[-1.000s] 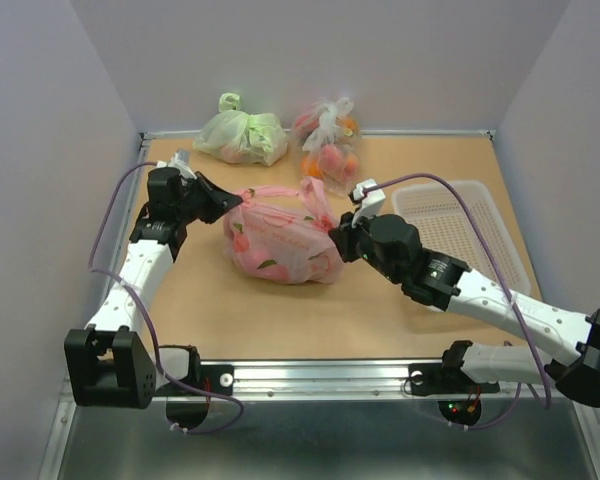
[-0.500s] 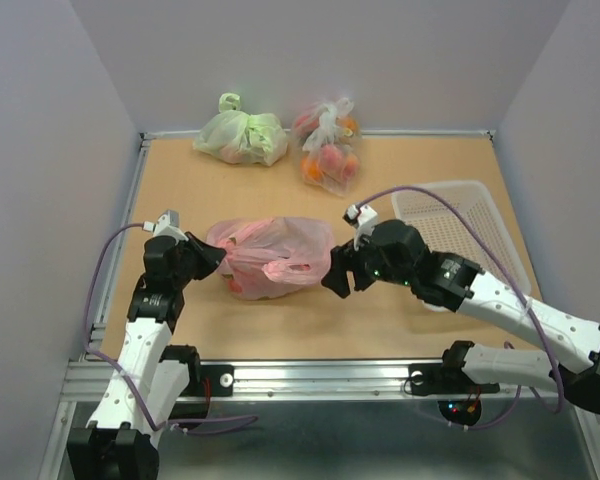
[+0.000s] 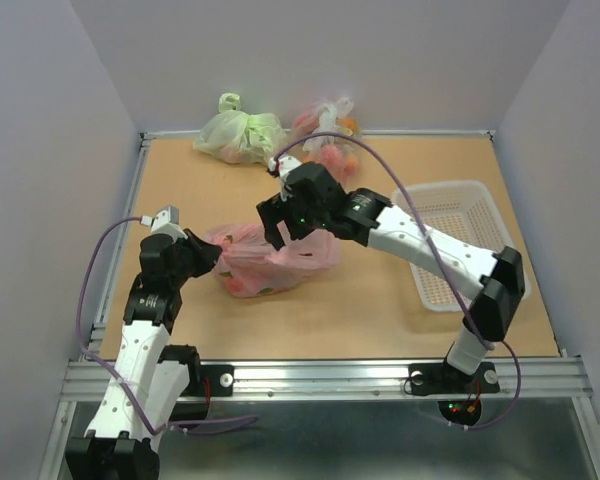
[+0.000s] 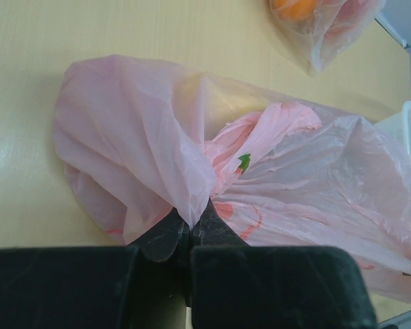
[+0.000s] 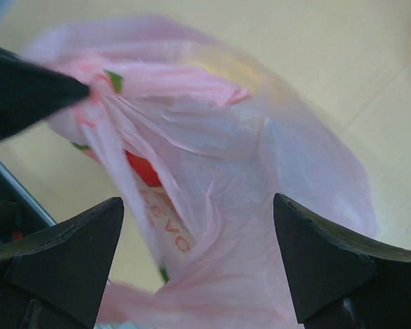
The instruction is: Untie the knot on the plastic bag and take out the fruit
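Left jaws clenched on plastic bag (image 4: 123,137) fold; right jaws wide apart above it.

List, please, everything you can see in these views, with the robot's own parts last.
plastic bag: one, pink, middle of the table
green bag: one, pale green, far edge
clear bag: one, clear with orange-red fruit, far edge, right of the green bag
basket: one, white, right side
table: one, tan
left gripper: one, black, shut on the plastic bag's film
right gripper: one, black, open above the plastic bag
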